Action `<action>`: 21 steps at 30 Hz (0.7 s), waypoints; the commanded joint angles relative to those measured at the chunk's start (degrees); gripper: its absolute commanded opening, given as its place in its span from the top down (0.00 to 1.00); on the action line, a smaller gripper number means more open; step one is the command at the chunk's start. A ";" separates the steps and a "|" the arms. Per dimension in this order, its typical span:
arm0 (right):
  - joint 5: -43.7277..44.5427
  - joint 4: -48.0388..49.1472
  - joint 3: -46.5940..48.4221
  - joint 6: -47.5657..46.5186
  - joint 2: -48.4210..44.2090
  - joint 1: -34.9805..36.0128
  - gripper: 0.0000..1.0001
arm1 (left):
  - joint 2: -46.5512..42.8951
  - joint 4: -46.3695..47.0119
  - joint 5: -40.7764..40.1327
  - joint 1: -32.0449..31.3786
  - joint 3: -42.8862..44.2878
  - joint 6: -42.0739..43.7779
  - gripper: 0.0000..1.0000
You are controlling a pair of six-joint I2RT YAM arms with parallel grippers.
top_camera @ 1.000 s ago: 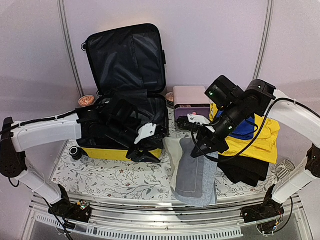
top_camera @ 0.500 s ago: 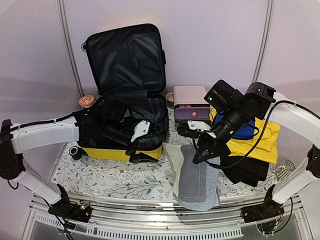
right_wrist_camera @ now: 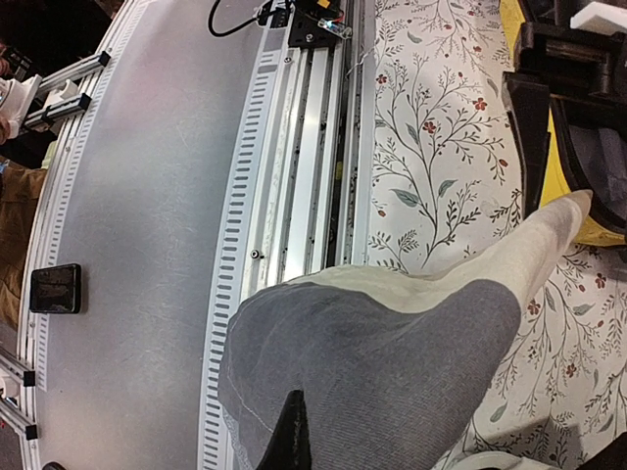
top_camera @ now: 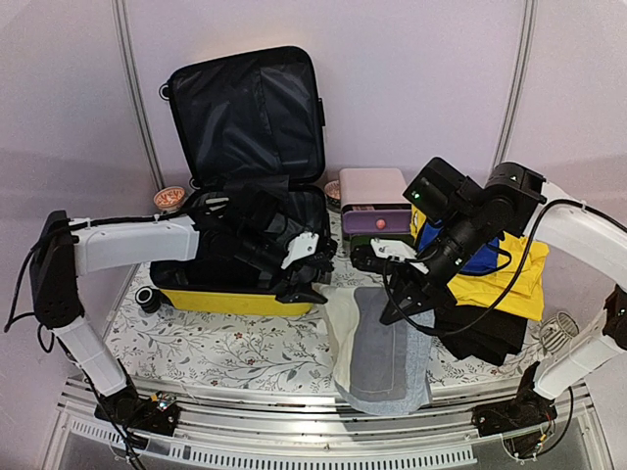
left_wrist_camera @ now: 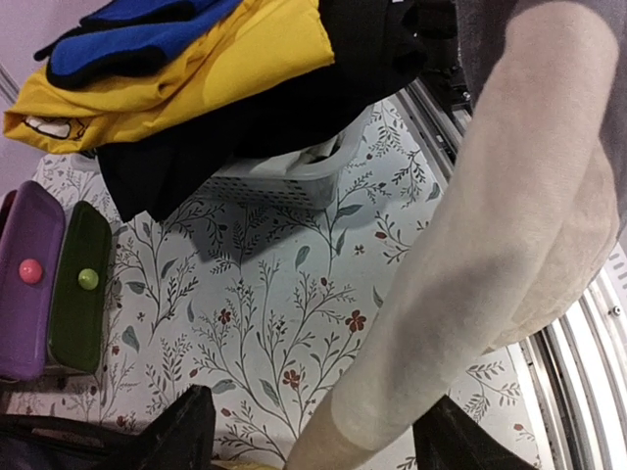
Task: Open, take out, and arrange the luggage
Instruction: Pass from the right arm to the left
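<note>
– Yellow hard-shell suitcase point(top_camera: 235, 300), open at the table's back left, its black-lined lid point(top_camera: 245, 113) upright against the wall. Where is the left gripper?
– The left gripper point(top_camera: 312, 276) is at the case's front right corner, over the rim. Its wrist camera shows the 2 fingers point(left_wrist_camera: 186, 431) spread wide. The cream part of a grey-and-cream garment point(left_wrist_camera: 509, 215) runs between them; I cannot tell whether it touches them.
– What else does that camera add?
– A white mesh basket point(left_wrist_camera: 284, 181) under piled yellow, blue and black clothes point(left_wrist_camera: 196, 69), mostly hidden from above. Also a drawer box point(left_wrist_camera: 49, 284) with 1 pink knob and 1 green.
– And the right gripper?
– The right gripper point(top_camera: 407, 304) hangs over the garment, right of the case and apart from it, fingers nearly shut. Its own view shows the table's metal rails point(right_wrist_camera: 313, 147).
– Any writing?
– A white print point(left_wrist_camera: 29, 123) on the yellow cloth, too small to read.
</note>
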 commanded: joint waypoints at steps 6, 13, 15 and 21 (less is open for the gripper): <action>-0.20 0.73 -1.13 -0.13 -3.05 0.47 0.98 | 4.23 -9.32 6.06 1.96 3.67 9.09 0.75; 6.11 0.68 -1.20 4.26 -4.03 0.45 0.99 | 5.47 -15.17 6.92 2.03 7.25 10.27 1.00; 9.44 0.40 -1.51 7.19 -5.12 0.38 0.99 | 4.92 -15.18 6.45 2.03 7.95 9.15 1.00; 18.29 1.33 -3.16 16.16 -10.88 -1.72 0.99 | 1.58 -7.42 0.11 0.55 11.23 1.08 1.00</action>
